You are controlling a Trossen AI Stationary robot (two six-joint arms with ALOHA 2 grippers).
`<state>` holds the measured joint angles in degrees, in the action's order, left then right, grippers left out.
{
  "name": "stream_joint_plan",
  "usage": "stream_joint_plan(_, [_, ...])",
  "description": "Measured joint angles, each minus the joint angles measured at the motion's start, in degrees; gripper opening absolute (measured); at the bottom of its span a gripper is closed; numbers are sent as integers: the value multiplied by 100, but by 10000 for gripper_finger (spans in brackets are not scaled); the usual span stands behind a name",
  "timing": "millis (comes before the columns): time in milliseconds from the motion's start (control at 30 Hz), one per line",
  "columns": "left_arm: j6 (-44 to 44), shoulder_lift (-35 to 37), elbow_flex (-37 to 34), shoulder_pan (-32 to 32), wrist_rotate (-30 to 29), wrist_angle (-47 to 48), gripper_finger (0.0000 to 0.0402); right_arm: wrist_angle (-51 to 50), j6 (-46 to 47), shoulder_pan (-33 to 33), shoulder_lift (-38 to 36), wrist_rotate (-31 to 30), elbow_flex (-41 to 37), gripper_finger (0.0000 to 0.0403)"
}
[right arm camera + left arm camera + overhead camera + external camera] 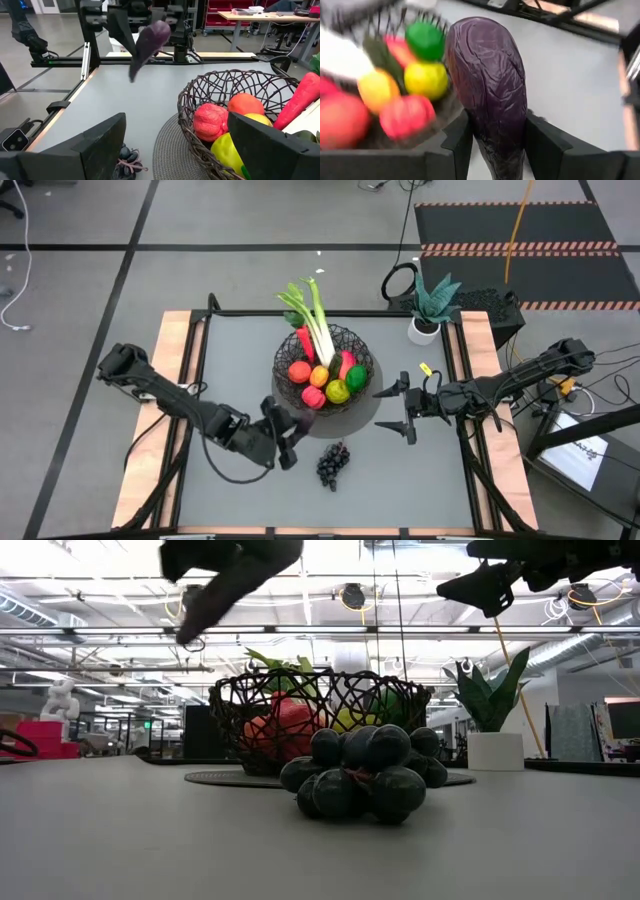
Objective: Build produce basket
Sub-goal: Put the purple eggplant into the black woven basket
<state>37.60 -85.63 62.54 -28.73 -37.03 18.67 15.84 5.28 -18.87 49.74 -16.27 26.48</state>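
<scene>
The black wire basket (325,370) stands on a round mat at the table's middle. It holds a leek (318,320), a carrot, and red, orange, yellow-green and green fruits (215,122). Dark grapes (333,463) lie on the table, toward the near edge from the basket. My left gripper (287,430) is just left of the basket's near side, shut on a purple eggplant (490,85). The eggplant also shows in the right wrist view (150,40). My right gripper (402,410) hovers open and empty to the right of the basket. My left gripper pinches the eggplant's narrower part (497,137) between its two fingers (457,142), one on each side. The fingers lie across the eggplant. Its fat rounded end (480,35) sticks out past the fingers toward the basket. The eggplant is tilted and clear of the table.
A small white pot with a teal plant (430,310) stands at the far right corner. Wooden rails run along the table's left and right edges (165,400). Bare grey table lies near the front edge around the grapes.
</scene>
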Motion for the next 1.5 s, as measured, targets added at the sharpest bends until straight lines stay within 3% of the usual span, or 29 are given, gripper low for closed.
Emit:
stream_joint_plan(267, [-3615, -6, 0, 148, 1, -571, 154, -1, -44, 1, 0, 2, 0, 341])
stream_joint_plan(467, [-5056, -6, 0, 155, -9, -686, 154, -1, -198, 0, 0, 4, 0, 341])
stream_joint_plan(700, [-6071, -6, 0, 155, -8, -684, 154, 1, -398, 0, 0, -2, 0, 341])
stream_joint_plan(1100, [-6620, -6, 0, 192, -11, -686, 154, 4, -401, 1, 0, -7, 0, 341])
stream_joint_plan(1500, [-5723, -6, 0, 484, -16, -712, 154, 4, -385, 2, 0, -10, 0, 341])
